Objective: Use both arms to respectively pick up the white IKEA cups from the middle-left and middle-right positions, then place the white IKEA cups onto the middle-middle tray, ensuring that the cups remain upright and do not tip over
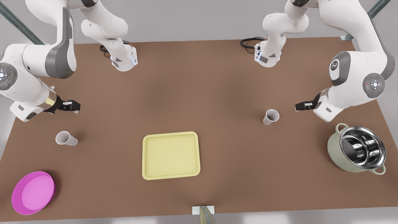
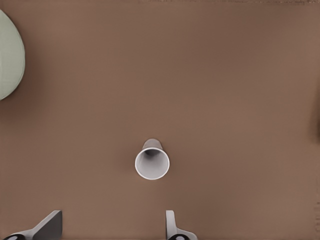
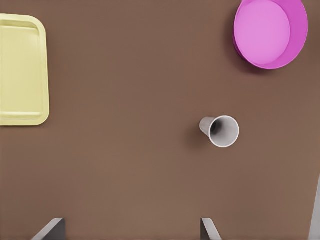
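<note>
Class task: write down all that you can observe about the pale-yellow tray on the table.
The tray is a flat, pale-yellow rectangle with rounded corners and a low raised rim, plastic-looking and matte. It lies flat on the brown table near the middle, with nothing in it. Neither white cup touches it; both stand apart, one on each side. In the right wrist view part of it shows.

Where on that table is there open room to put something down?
The tray is bare. Wide open tabletop lies between it and the arm bases, and between it and each cup. Corners are fuller: magenta dish on the front view's left, green pot on its right.
</note>
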Robot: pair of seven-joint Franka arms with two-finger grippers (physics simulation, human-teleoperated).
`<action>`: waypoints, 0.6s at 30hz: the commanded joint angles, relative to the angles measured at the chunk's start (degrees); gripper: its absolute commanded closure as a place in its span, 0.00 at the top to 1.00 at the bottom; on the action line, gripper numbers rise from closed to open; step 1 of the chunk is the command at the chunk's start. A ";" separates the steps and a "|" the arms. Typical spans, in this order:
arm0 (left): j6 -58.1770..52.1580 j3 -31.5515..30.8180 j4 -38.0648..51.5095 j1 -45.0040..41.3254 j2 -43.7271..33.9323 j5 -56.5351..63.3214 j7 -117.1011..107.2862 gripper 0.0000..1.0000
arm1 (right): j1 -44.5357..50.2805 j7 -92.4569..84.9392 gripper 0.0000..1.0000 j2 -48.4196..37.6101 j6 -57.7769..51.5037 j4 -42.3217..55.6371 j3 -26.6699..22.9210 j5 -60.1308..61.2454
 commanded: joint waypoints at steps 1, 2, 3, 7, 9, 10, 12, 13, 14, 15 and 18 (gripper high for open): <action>0.45 0.00 -0.05 -0.05 -0.06 0.03 -1.36 1.00 | -0.01 -0.65 1.00 -0.06 0.07 0.03 -0.01 0.11; 0.54 0.00 -0.14 -0.05 -0.06 0.03 -1.36 1.00 | -0.09 -1.09 1.00 -0.06 0.07 0.03 -0.10 0.73; 1.33 0.00 -2.50 -0.05 -0.06 -0.06 -1.36 1.00 | -0.45 -1.26 1.00 0.03 0.07 0.03 -0.19 0.82; 21.53 0.09 -19.29 -1.02 0.12 0.03 -1.36 1.00 | -5.46 -7.50 1.00 3.81 1.12 0.03 -0.19 -0.15; 31.81 0.09 -27.02 -1.72 0.12 -0.06 -1.36 1.00 | -8.44 -10.05 1.00 7.41 2.88 1.26 -0.54 -0.32; 36.55 0.09 -30.09 -1.72 0.12 -0.06 -1.36 1.00 | -10.37 -13.03 1.00 8.99 4.37 1.17 -1.50 0.11; 37.89 0.09 -33.27 -1.63 0.64 0.03 -1.28 1.00 | -14.33 -19.10 1.00 12.86 9.29 1.17 -1.59 0.38; 37.98 0.09 -33.36 -1.72 1.43 0.03 -1.28 1.00 | -15.56 -20.25 1.00 14.00 10.96 1.17 -1.59 0.55; 38.50 0.09 -35.03 -1.72 1.43 0.12 -1.28 1.00 | -17.05 -22.18 1.00 15.32 12.72 1.17 -1.59 1.43; 39.91 0.09 -35.82 -1.81 2.14 0.20 -1.28 1.00 | -18.02 -23.15 1.00 16.55 14.39 1.17 -1.59 2.14; 39.65 0.09 -37.23 -1.72 2.75 0.99 -1.45 1.00 | -20.40 -24.12 1.00 20.68 21.42 0.20 -1.59 4.95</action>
